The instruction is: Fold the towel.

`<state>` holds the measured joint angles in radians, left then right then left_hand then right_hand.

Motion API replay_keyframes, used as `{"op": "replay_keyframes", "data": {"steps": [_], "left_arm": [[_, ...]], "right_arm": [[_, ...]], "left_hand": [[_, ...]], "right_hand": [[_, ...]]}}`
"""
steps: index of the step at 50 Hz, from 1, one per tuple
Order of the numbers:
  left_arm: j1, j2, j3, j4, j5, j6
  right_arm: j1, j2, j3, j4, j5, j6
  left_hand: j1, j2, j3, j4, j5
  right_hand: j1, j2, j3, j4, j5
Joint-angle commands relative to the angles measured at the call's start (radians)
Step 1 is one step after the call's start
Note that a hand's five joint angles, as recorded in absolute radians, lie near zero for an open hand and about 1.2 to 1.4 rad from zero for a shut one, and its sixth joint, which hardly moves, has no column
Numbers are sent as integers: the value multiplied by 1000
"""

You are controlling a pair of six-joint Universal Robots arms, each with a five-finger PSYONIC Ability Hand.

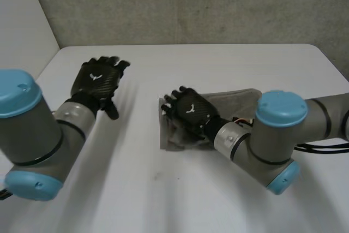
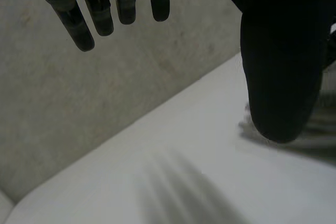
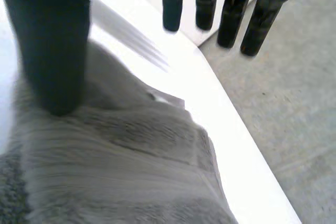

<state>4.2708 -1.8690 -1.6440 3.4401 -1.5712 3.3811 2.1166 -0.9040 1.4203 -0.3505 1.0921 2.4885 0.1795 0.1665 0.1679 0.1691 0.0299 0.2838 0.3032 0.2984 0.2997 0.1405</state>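
From the head view, the grey towel (image 1: 235, 100) lies bunched and partly folded on the white bench (image 1: 218, 64), right of the middle, with one edge running toward the far right and a crumpled corner nearer the camera. The right robot hand (image 1: 190, 110) sits on top of the towel's left part, palm down, at the end of the right arm (image 1: 278, 135), which comes in from the right. The left robot hand (image 1: 98, 80) is well apart from the towel, over bare bench at the left, its fingers spread, with the left arm (image 1: 32, 129) behind it. A grey wall (image 1: 191, 4) stands beyond the bench. In the left wrist view, the left robot hand is open and holds nothing: its fingers (image 2: 76, 22) reach out straight, its thumb (image 2: 281, 77) is set well away from them, and below it there is plain bench (image 2: 173, 182) with the wall (image 2: 79, 103) behind. In the right wrist view, the right robot hand is open too: its fingers (image 3: 231, 19) are straight and extend past the towel's edge, closed on nothing, while its thumb (image 3: 52, 61) points down at the towel (image 3: 131, 177); whether the tip touches the cloth I cannot tell. The towel lies in soft ridges under the palm, near the bench edge (image 3: 205, 98), and the grey wall (image 3: 294, 103) lies beyond it.
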Motion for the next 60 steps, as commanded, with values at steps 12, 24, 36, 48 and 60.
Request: {"op": "replay_keyframes", "data": {"steps": [12,24,36,48,60], "left_arm": [[-190,-266,273,123,0,-132],[-209,-423,282,120,-4,-129],[-215,-317,202,106,-6,-138],[-206,-70,43,103,-22,-175],[-135,50,-39,60,-93,-174]], "right_arm": [[-381,-265,184,211,-20,534],[-523,-271,351,202,-1,234],[-550,-190,368,-5,28,164],[-426,-240,218,-18,95,181],[-25,-146,19,41,58,167]], "left_hand": [[31,44,43,42,6],[34,47,46,44,9],[16,29,28,27,-9],[11,24,22,21,-14],[-1,12,10,9,-26]], "right_hand": [[-109,-129,-124,-125,-140],[18,-1,4,3,-13],[1112,1093,1098,1097,1081],[1112,1093,1098,1097,1081],[1112,1093,1098,1097,1081]]}}
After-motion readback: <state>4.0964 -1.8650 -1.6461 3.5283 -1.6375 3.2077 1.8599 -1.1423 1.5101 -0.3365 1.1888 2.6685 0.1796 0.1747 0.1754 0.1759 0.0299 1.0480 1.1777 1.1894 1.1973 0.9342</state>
